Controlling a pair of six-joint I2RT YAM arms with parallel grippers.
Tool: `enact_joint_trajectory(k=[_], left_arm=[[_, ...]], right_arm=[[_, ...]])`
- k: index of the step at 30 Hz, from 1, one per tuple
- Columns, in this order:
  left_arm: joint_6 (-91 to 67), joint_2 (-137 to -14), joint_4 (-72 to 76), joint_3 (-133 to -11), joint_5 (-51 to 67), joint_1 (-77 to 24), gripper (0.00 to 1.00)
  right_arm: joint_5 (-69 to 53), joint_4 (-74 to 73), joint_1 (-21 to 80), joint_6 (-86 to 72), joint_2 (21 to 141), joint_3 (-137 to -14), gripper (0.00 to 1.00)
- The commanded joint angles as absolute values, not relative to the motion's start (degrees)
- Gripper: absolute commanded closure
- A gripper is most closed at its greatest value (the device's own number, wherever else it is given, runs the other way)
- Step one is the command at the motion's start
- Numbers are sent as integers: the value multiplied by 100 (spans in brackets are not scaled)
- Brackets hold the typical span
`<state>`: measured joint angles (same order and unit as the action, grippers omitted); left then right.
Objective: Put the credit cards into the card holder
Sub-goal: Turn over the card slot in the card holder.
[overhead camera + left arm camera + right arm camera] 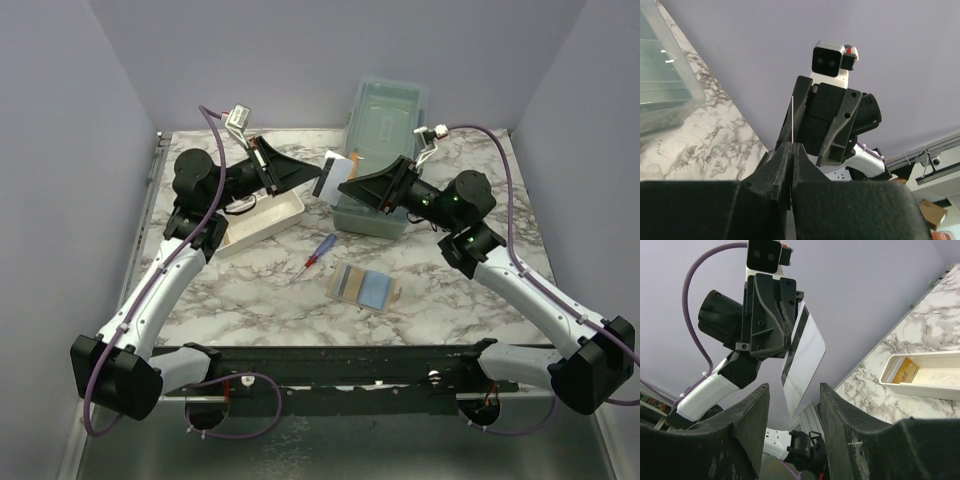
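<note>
- The left claw is clamped on a white card with a dark stripe. In the left wrist view its fingers are pressed together at lower centre, and the card stands edge-on between them as a thin pale line.
- The right claw stands apart, with one finger on each side of the card's lower corner. A gap shows on both sides.
- The two claws face each other in the air at upper centre of the top view, tips near one another. The rest of the card's edges hang free above the counter.
- The card holder lies open on the counter at centre, blue lining up. It is lower in the frame than the claws and well apart from them, with bare marble all round it.
- A screwdriver lies near the holder's left side, not touching it.
- A white tray sits left of centre, partly under the left arm. An orange-yellow card lies inside it.
- A clear box stands at upper centre, just behind the right claw.
- The left arm rises from the lower left, bends at upper left and reaches right.
- The right arm mirrors it from the lower right.
</note>
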<state>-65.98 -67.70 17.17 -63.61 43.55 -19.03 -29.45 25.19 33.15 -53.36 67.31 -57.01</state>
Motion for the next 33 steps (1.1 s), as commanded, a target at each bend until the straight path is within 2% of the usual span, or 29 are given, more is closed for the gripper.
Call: enact_joint_trajectory(k=[1, 6, 8, 11, 14, 15, 17, 18, 19, 21, 24, 27, 30, 32, 33], left_arm=[[-6821, -6618, 2231, -6173, 4673, -2018, 100], [-6875, -6693, 2374, -6049, 4719, -2207, 100], [-6851, -6743, 2390, -6028, 4777, -2303, 100], [-6811, -6817, 2391, -5946, 4929, -2347, 100], [-6766, -6952, 2391, -5966, 5289, -2347, 100], [-6784, -7007, 2391, -5975, 5384, -2351, 93], [-6739, -7086, 2354, -5964, 5576, -2331, 66], [-6700, -7092, 2341, -5949, 5649, -2329, 56], [-6669, -7092, 2338, -5935, 5711, -2329, 51], [-6588, -7091, 2330, -5937, 5863, -2331, 48], [-6516, -7139, 2297, -5950, 6033, -2331, 56], [-6447, -7207, 2271, -5950, 6104, -2330, 73], [-6334, -7266, 2201, -5950, 6087, -2329, 86], [-6137, -7310, 1971, -5978, 6016, -2330, 100], [-5857, -7309, 1664, -6014, 5925, -2329, 100]], right_arm=[[-2928, 2845, 3278, -5428, 6777, -5589, 54], [-2924, 3079, 3278, -5546, 6769, -5391, 66], [-2908, 3132, 3275, -5563, 6772, -5326, 77], [-2890, 3127, 3276, -5540, 6738, -5225, 98], [-2805, 3091, 3268, -5520, 6639, -5058, 100], [-2790, 3102, 3263, -5513, 6590, -5001, 100], [-2834, 3111, 3246, -5484, 6534, -4931, 100], [-2878, 3105, 3237, -5459, 6519, -4931, 100], [-2911, 3084, 3230, -5437, 6504, -4930, 100], [-2976, 3053, 3223, -5396, 6485, -4923, 100], [-3051, 3015, 3209, -5366, 6479, -4939, 100], [-3199, 2987, 3201, -5346, 6521, -4980, 100], [-3401, 2824, 3199, -5303, 6569, -5068, 100], [-3373, 2530, 3199, -5204, 6462, -5030, 99], [-3237, 2230, 3199, -5070, 6340, -4997, 94]])
